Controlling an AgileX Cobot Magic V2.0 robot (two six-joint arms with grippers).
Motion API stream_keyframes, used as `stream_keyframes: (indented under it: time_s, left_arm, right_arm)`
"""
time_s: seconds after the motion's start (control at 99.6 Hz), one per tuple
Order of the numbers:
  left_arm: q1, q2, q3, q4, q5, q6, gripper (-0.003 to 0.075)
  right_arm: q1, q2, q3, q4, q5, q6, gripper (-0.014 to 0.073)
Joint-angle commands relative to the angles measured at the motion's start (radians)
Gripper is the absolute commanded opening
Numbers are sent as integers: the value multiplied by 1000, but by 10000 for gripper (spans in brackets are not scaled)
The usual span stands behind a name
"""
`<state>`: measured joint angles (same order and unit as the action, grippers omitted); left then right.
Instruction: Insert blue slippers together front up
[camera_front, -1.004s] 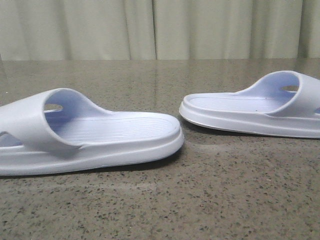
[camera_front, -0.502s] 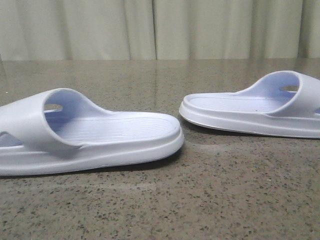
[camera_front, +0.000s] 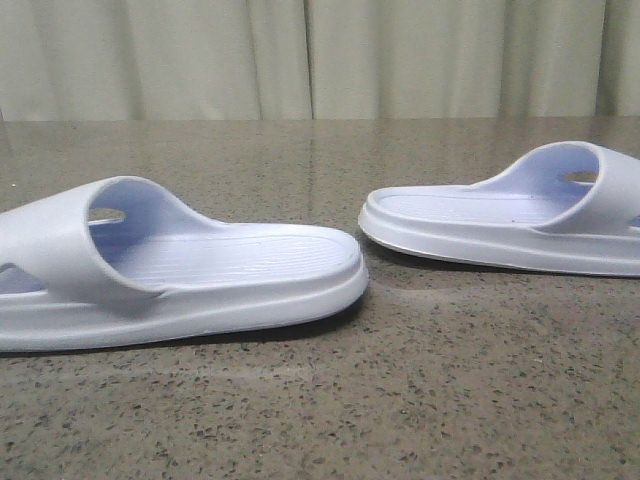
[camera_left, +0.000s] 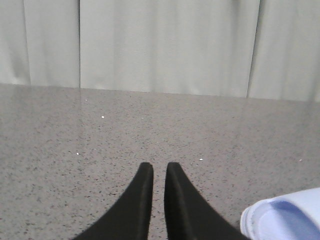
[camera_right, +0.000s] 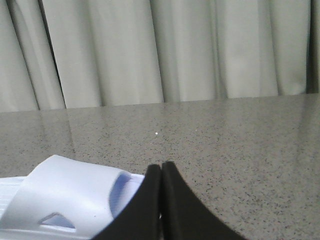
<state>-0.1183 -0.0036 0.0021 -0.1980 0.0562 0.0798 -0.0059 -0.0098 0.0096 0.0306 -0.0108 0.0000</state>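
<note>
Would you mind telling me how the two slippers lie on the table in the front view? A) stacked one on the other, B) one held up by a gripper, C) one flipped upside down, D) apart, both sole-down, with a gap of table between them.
D: the left slipper and the right slipper both rest sole-down, footbeds up, with bare table showing between their near ends, and no gripper touches either.

left tool slightly open, right tool closed, both empty

The near slipper (camera_front: 190, 275) is cut off at nine o'clock. The far slipper (camera_front: 510, 225) is cut off at three o'clock. Neither end effector shows in the front view.
</note>
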Motion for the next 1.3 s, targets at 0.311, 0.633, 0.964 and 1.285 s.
stream_keyframes:
  time_s: [0.311, 0.633, 0.964, 1.285]
  left_arm:
    - [-7, -24, -131, -417, 42, -9, 15]
    - [-7, 199, -406, -417, 340, -9, 15]
    - [-7, 415, -516, -490, 385, -9, 16]
    - [-7, 446, -516, -521, 397, -9, 73]
  right_arm:
    - [-6, -20, -102, 104, 87, 0, -106]
    - [-6, 53, -399, 110, 406, 6, -106]
    - [-6, 227, -581, 155, 555, 40, -106]
    - [-6, 235, -580, 176, 548, 40, -76]
